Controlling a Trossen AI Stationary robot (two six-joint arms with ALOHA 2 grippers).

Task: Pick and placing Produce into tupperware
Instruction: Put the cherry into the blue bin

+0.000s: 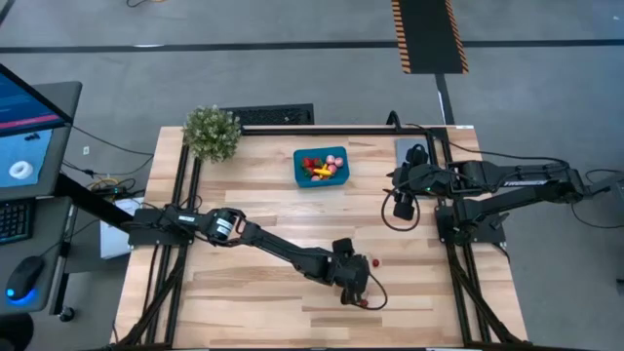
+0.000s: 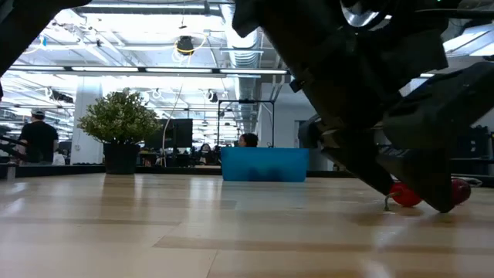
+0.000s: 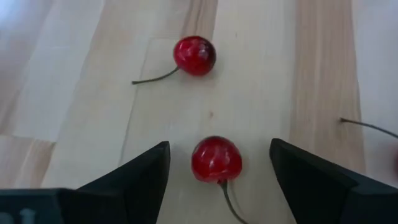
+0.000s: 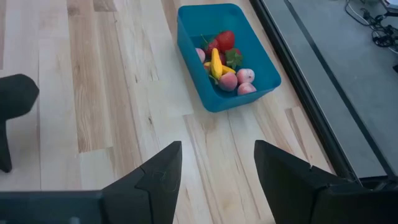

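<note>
A dark red cherry (image 3: 216, 159) lies on the wooden table between the two fingers of my left gripper (image 3: 219, 148), which is open and low over the table's near right part (image 1: 353, 283). The fingers stand on either side of the cherry, apart from it. A second cherry (image 3: 194, 55) lies just beyond, stem out to one side. The teal tupperware (image 1: 321, 166) stands at the far middle, with strawberries, pink pieces and a yellow piece inside (image 4: 224, 59). My right gripper (image 4: 217, 165) hangs open above the table's right side (image 1: 402, 205).
A bushy potted plant (image 1: 212, 132) stands at the far left corner. A third cherry (image 3: 367, 126) shows on the wood beside the left fingers. A grey flat plate (image 1: 406, 149) lies at the far right, under the right arm. People (image 2: 37, 137) are in the room behind.
</note>
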